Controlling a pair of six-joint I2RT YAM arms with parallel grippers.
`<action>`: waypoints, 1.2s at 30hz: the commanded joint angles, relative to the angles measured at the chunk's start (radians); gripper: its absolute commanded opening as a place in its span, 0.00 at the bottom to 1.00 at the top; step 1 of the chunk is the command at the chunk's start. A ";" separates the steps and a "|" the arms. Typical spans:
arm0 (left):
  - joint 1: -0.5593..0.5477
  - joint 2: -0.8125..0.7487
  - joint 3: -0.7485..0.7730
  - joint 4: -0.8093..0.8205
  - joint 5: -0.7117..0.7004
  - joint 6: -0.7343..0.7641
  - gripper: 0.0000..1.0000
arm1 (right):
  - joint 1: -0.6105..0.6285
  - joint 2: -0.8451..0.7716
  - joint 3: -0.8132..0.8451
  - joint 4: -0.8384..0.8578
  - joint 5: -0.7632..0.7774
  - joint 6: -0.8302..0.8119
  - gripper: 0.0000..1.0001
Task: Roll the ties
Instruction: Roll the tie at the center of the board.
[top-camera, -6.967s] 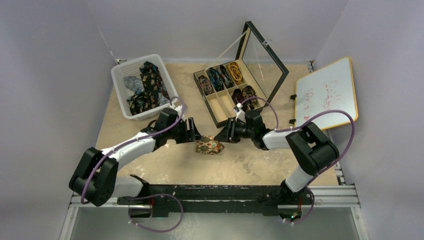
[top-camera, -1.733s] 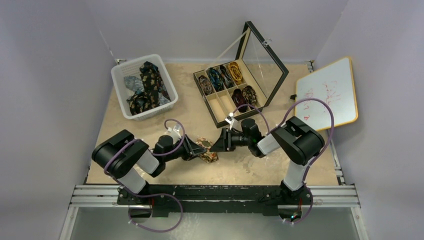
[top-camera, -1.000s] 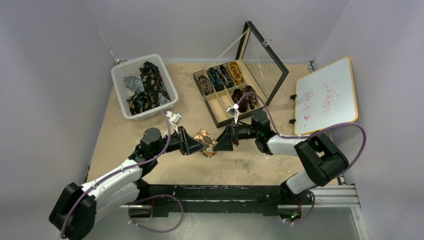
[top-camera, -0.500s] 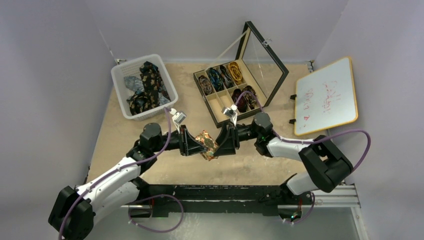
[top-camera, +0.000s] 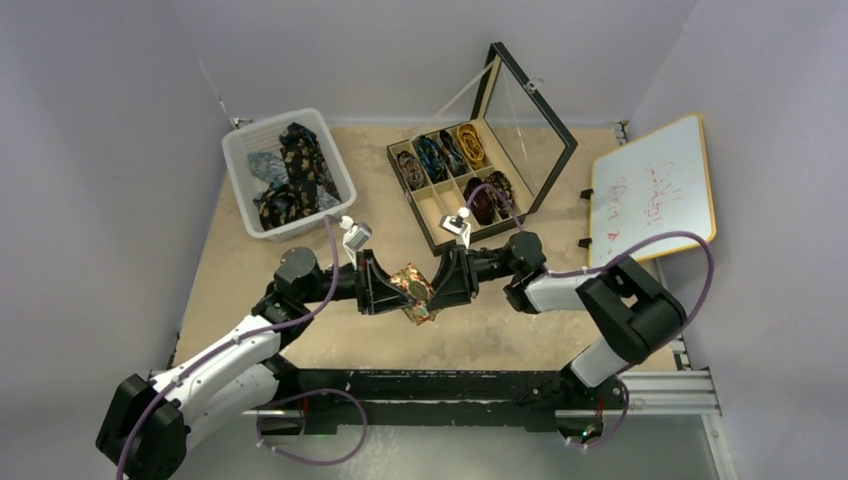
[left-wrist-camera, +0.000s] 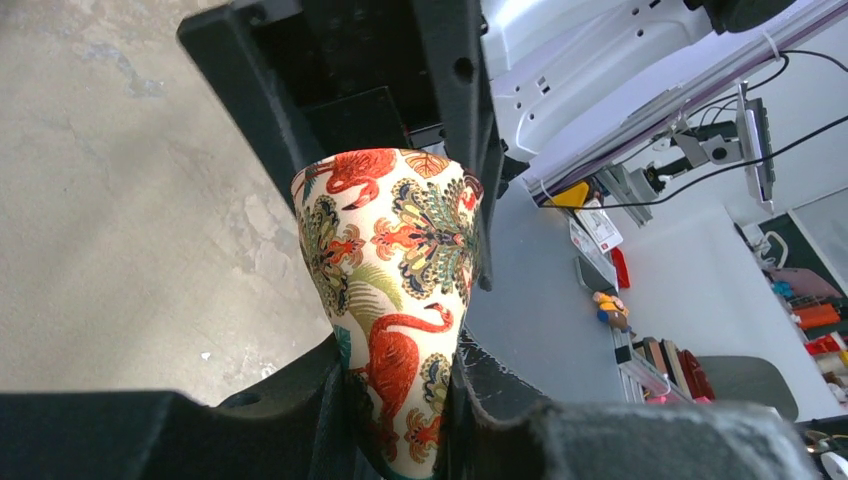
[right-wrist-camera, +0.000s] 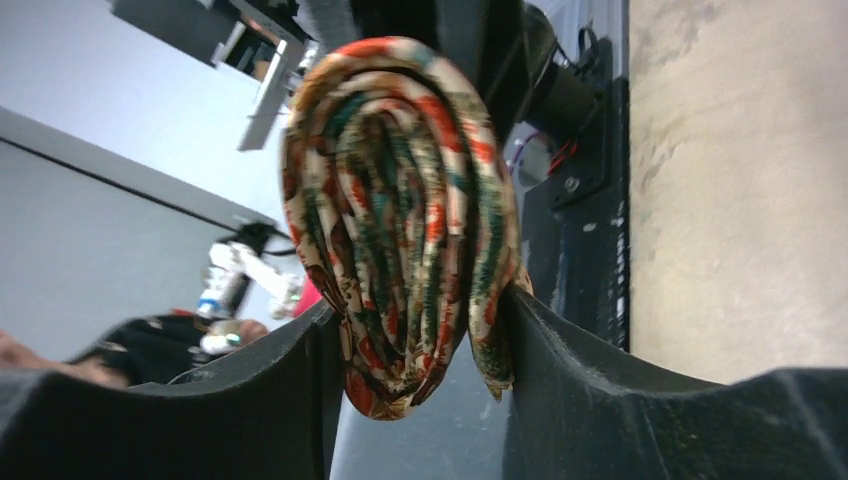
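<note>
A rolled tie (top-camera: 413, 289), cream with red flamingos and green paisley, hangs above the table between both grippers. My left gripper (top-camera: 392, 287) grips it from the left; in the left wrist view the coil (left-wrist-camera: 400, 300) is pinched between the jaws. My right gripper (top-camera: 437, 285) grips it from the right; in the right wrist view the spiral end of the coil (right-wrist-camera: 405, 220) sits between the jaws. Several rolled ties (top-camera: 455, 165) lie in the compartments of the black box (top-camera: 432, 232). Loose ties (top-camera: 290, 170) fill the white basket (top-camera: 241, 190).
The black box's glass lid (top-camera: 530, 110) stands open at the back. A whiteboard (top-camera: 652, 190) leans at the right wall. The white basket stands at the back left. The arms' base rail (top-camera: 430, 385) runs along the near edge.
Both grippers have lifted the rolled tie off the table and now hold it from either side. The left and right grippers have turned to point level.
</note>
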 joint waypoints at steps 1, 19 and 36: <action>0.006 0.012 0.013 0.074 0.026 0.015 0.00 | 0.014 0.104 -0.027 0.602 -0.035 0.361 0.55; 0.007 0.026 0.031 0.069 -0.017 -0.018 0.00 | -0.011 -0.042 -0.038 0.476 -0.029 0.238 0.84; 0.006 0.006 -0.015 0.242 0.041 -0.119 0.00 | 0.038 -0.270 0.265 -0.957 0.217 -0.717 0.81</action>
